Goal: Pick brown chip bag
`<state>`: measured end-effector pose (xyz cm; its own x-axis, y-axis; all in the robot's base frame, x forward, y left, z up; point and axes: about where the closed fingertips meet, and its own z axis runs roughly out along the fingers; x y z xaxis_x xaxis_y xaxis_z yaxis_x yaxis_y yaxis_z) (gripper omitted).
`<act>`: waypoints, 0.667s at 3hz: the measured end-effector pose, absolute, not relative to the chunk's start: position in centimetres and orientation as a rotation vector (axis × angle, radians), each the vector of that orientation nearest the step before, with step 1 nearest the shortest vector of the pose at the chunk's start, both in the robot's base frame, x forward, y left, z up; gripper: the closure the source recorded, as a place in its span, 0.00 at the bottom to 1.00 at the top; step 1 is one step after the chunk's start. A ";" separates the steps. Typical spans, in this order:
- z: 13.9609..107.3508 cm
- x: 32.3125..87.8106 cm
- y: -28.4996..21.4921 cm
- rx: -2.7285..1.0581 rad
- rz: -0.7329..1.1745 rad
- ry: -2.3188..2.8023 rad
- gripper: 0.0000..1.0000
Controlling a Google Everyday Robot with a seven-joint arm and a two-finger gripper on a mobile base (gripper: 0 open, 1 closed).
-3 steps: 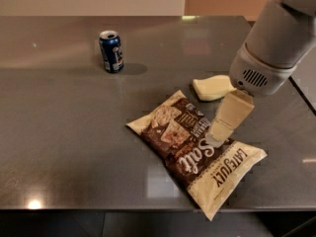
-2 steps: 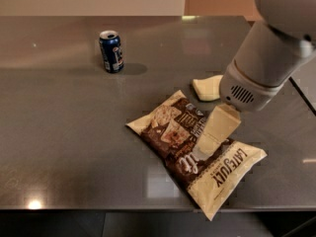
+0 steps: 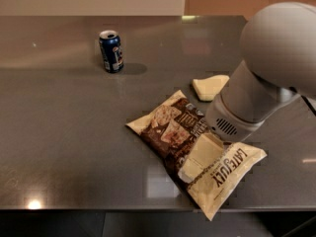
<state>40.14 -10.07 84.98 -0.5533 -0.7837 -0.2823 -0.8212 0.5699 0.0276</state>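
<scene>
Centrally, the brown chip bag [image 3: 167, 130] is laid flat on the grey table [image 3: 64, 132], with the gripper [image 3: 195, 164] positioned over its middle. A pale sponge block [image 3: 210, 87] and a blue can [image 3: 110, 51] are seen behind.

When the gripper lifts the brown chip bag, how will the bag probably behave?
The brown chip bag looks crinkled and lies fairly flat, so it is probably light and floppy. Its smooth film may slip. The gripper sits over its middle, so the cream ends may droop.
</scene>
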 end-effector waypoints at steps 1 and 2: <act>84.3 40.2 -9.8 -1.321 0.200 2.523 0.18; 84.1 40.5 -9.9 -1.301 0.172 2.498 0.42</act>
<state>40.45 -9.95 84.11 -0.5349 -0.7764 -0.3333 -0.8148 0.5784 -0.0395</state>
